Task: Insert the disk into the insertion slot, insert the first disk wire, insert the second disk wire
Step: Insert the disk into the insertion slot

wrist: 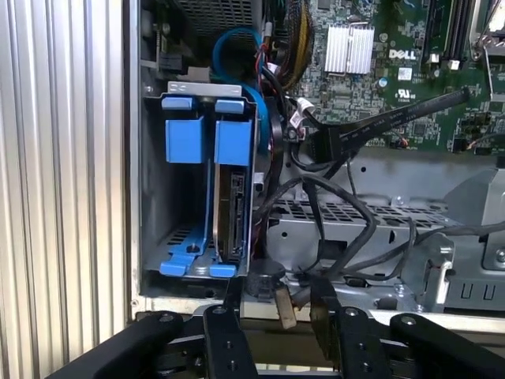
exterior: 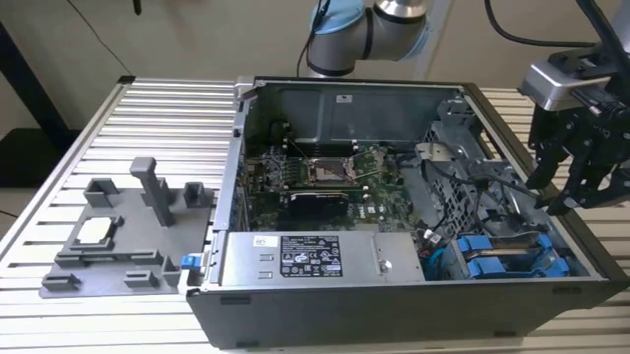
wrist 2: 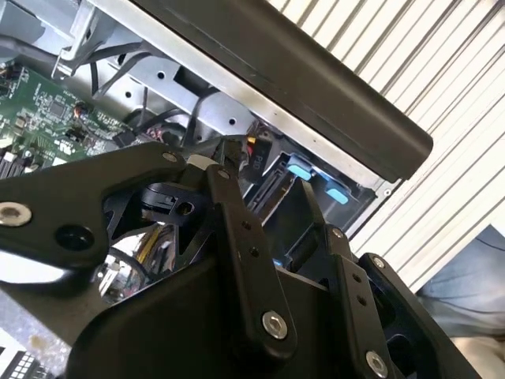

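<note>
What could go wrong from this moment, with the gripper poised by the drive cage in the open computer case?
1. Loose black cables loop right beside the disk seated in the cage; the open gripper, hovering close, may snag one.
2. A second blue carrier sits against the disk's; a wire could be led to the wrong one.
3. In the exterior view the gripper hangs near the case wall and might strike it.
</note>
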